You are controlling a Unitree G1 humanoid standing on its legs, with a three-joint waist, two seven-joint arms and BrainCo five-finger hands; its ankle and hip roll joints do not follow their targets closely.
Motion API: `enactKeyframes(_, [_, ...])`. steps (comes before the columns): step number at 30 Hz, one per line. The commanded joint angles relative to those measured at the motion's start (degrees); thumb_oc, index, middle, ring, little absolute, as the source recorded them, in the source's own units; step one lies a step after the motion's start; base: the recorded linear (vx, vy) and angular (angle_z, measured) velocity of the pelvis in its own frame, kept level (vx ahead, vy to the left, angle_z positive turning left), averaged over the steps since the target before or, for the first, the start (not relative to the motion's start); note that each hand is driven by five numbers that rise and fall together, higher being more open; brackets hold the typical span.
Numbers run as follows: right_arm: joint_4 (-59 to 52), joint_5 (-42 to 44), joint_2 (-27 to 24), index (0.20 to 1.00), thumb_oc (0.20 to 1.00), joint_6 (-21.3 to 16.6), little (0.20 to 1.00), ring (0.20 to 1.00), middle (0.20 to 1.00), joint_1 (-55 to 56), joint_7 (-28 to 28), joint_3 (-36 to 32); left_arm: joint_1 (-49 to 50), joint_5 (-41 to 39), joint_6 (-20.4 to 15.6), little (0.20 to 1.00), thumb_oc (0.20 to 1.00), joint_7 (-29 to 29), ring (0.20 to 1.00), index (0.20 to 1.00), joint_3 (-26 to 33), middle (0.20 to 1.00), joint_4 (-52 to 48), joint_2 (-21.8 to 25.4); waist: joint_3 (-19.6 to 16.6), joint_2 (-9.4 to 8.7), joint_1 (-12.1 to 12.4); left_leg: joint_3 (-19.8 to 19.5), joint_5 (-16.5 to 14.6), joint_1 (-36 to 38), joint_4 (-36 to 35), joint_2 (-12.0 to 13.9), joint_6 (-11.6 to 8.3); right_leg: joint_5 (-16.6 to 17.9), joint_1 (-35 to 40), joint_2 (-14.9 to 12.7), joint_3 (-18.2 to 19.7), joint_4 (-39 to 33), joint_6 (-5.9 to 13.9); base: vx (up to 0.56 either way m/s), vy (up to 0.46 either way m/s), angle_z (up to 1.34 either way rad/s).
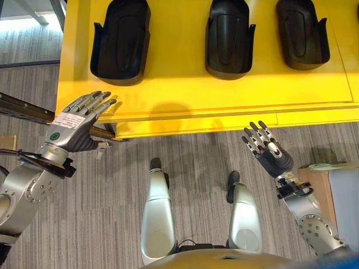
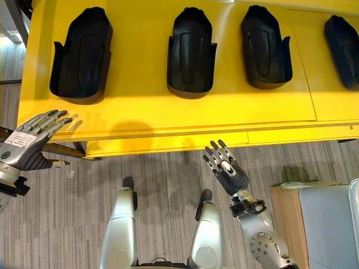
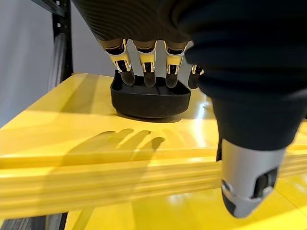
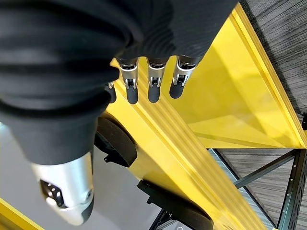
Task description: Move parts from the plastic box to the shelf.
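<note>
The yellow shelf [image 2: 168, 120] fills the upper half of your head views, its front edge running across mid-frame, with grey carpet [image 1: 190, 168] below it. Lower right, a light grey plastic box [image 2: 331, 224] pokes in at the edge, and a brown cardboard carton [image 2: 283, 207] sits just beside it on its left; you can't see what the box holds.

On the shelf, black moulded parts lie in a row along the top of the frame, well apart from each other: one upper left [image 2: 81, 56], one at centre [image 2: 190, 53], one right of centre [image 2: 265, 47], and a fourth cut by the upper right edge [image 2: 343, 47].

Your left hand [image 1: 76, 126] hovers at mid-left, over the shelf's front corner, fingers stretched out flat and released, nothing in them. In its wrist view the fingertips [image 3: 149, 79] point at the nearest black part [image 3: 148, 98], clear of it, shadow on the yellow board.

Your right hand [image 2: 224, 165] is low, right of centre, over the carpet just short of the shelf edge, fingers straight and spread, empty. A dark metal rail [image 1: 22, 109] runs off mid-left under the shelf corner.
</note>
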Motion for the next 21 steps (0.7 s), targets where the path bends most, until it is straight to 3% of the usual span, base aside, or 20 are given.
enactKeyframes(1, [-2.58, 0.4, -0.14, 1.0, 1.0, -2.53, 1.0, 1.0, 1.0, -2.28, 0.28, -2.4, -0.88, -0.19, 0.56, 1.0, 1.0, -0.09, 1.0, 1.0, -1.37, 1.0, 2.36, 0.3, -0.8, -0.58, -0.63, 1.68, 5.22, 2.77, -6.46, 1.9, 0.05, -1.48, -0.67, -1.87, 3.66, 4.95, -1.8, 0.0, 0.0, 0.0])
enactKeyframes(21, [-1.88, 1.11, 0.46, 1.0, 1.0, -1.99, 1.0, 1.0, 1.0, -2.92, -0.11, -2.28, -15.94, 2.22, 3.5, 1.0, 1.0, 1.24, 1.0, 1.0, -10.23, 1.0, 15.56, -3.9, -0.79, -1.45, -2.37, 2.2, 4.37, 1.45, -4.34, 2.32, 0.16, -1.73, -2.47, -1.46, 4.87, 6.0, -1.98, 0.01, 0.003, -0.02])
